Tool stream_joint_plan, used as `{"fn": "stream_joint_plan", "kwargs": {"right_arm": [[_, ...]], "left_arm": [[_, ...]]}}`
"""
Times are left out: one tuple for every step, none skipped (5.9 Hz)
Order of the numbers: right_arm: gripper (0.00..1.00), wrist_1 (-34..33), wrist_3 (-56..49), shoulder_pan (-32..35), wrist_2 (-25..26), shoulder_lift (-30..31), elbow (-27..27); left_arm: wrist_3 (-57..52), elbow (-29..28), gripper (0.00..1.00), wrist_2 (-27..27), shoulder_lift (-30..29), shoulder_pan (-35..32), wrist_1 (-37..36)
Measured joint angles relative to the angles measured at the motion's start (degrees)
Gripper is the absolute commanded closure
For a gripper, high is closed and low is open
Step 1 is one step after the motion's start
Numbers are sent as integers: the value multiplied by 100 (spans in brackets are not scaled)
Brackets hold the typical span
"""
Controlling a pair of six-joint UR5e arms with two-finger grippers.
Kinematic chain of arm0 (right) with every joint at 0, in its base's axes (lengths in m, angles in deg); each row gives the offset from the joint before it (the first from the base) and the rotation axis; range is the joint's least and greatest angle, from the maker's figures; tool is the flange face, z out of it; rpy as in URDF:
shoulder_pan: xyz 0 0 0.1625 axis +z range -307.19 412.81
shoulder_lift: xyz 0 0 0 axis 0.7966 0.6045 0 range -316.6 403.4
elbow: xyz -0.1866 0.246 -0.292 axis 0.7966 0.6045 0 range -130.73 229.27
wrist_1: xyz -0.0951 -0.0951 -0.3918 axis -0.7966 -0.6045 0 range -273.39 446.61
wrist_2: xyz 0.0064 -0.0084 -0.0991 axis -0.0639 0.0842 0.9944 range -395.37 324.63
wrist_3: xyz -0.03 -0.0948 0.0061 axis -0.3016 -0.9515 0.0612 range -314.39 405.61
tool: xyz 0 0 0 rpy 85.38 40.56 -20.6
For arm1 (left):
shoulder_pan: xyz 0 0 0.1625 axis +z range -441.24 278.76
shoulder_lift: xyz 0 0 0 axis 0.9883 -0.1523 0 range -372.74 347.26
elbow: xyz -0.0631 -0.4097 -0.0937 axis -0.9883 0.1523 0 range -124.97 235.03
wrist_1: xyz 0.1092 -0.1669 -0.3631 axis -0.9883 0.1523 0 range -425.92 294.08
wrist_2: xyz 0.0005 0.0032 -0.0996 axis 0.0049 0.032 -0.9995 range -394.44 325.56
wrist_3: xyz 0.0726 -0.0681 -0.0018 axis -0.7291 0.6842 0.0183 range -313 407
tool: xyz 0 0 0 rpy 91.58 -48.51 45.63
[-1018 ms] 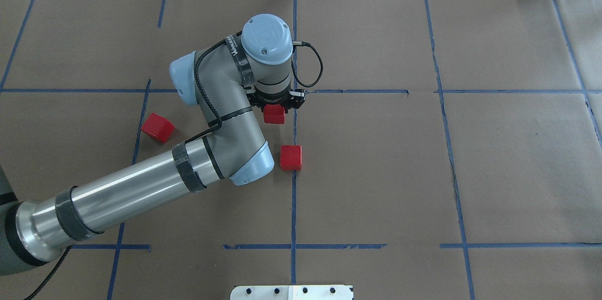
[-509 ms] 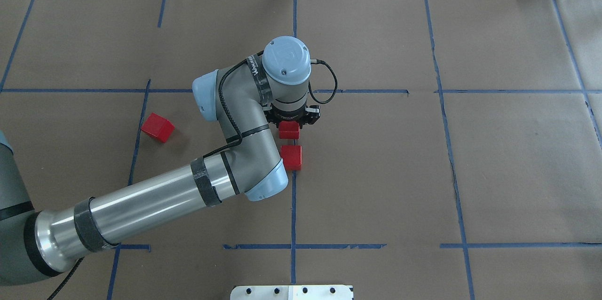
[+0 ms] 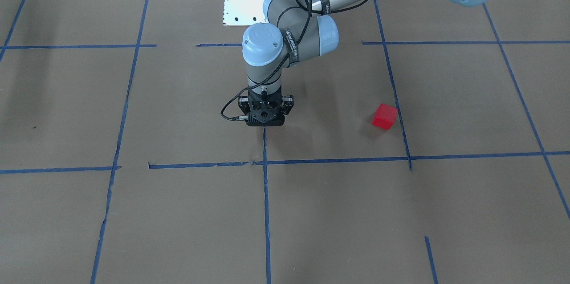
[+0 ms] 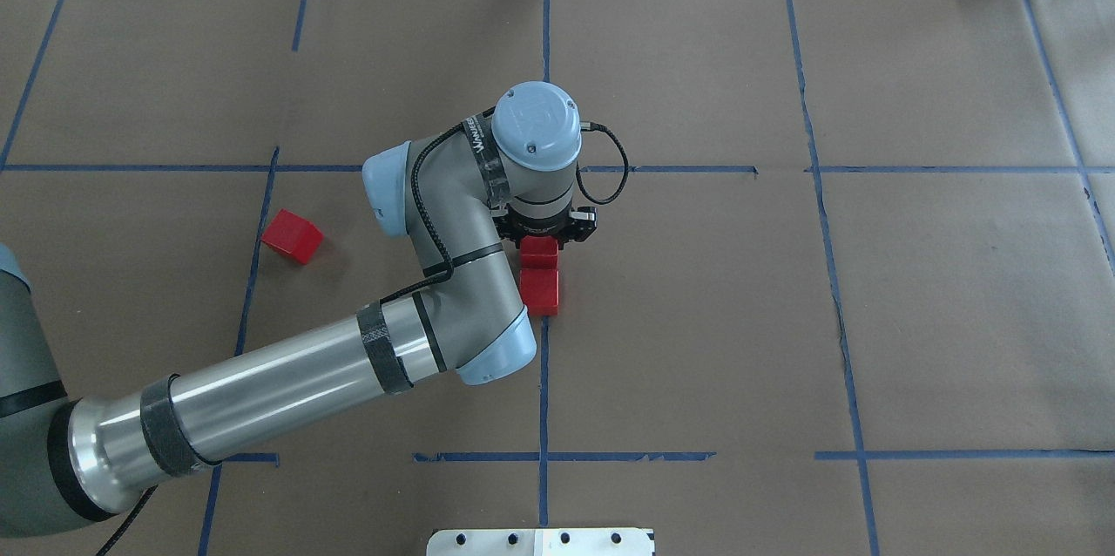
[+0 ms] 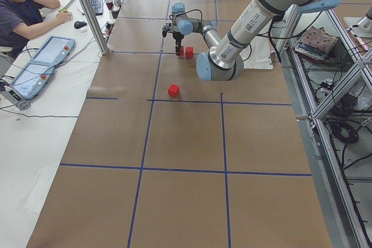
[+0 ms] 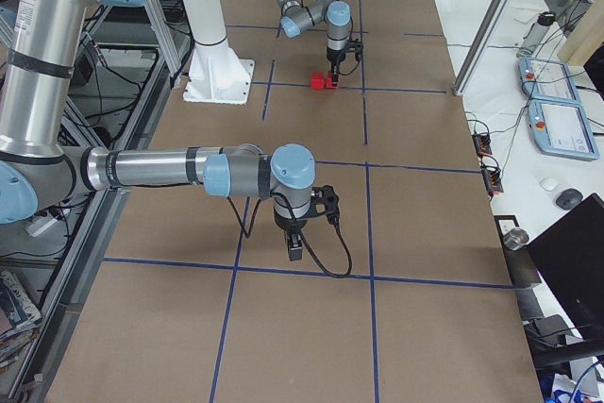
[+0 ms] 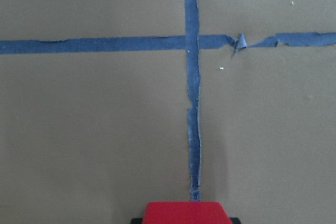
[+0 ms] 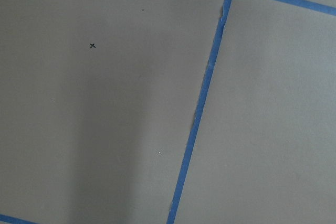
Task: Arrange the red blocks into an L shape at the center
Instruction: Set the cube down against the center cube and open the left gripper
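My left gripper (image 4: 541, 240) points straight down over the middle vertical blue tape line (image 4: 543, 364) and is shut on a red block (image 4: 539, 248). That block sits directly behind a second red block (image 4: 539, 292), which lies on the tape line; the two look adjoining. I cannot tell whether the held block rests on the paper. Its top shows at the bottom edge of the left wrist view (image 7: 184, 212). A third red block (image 4: 292, 236) lies apart to the left, also seen in the front view (image 3: 384, 116). My right gripper (image 6: 295, 250) shows only in the right side view; I cannot tell if it is open or shut.
Brown paper with a blue tape grid (image 4: 819, 169) covers the table. The white robot base plate (image 4: 540, 541) sits at the near edge. A person (image 5: 23, 4) sits at a side desk beyond the far edge, with pendants (image 5: 40, 65) and cables.
My left gripper has carried the red block right and toward the robot, from beside the tape line to directly behind the block on the line. The other two blocks have not moved.
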Motion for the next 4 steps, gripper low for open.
{"fn": "stream_joint_plan", "kwargs": {"right_arm": [[0,1,-4,0,0,0,3],[0,1,-3,0,0,0,4],[0,2,-1,0,0,0,8],[0,-1,-2,0,0,0,9]], "left_arm": [[2,4,69,0,9,31,0],[6,7,69,0,13,58,0],[10,7,69,1,25,87,1],[11,12,69,1,35,103,2]]}}
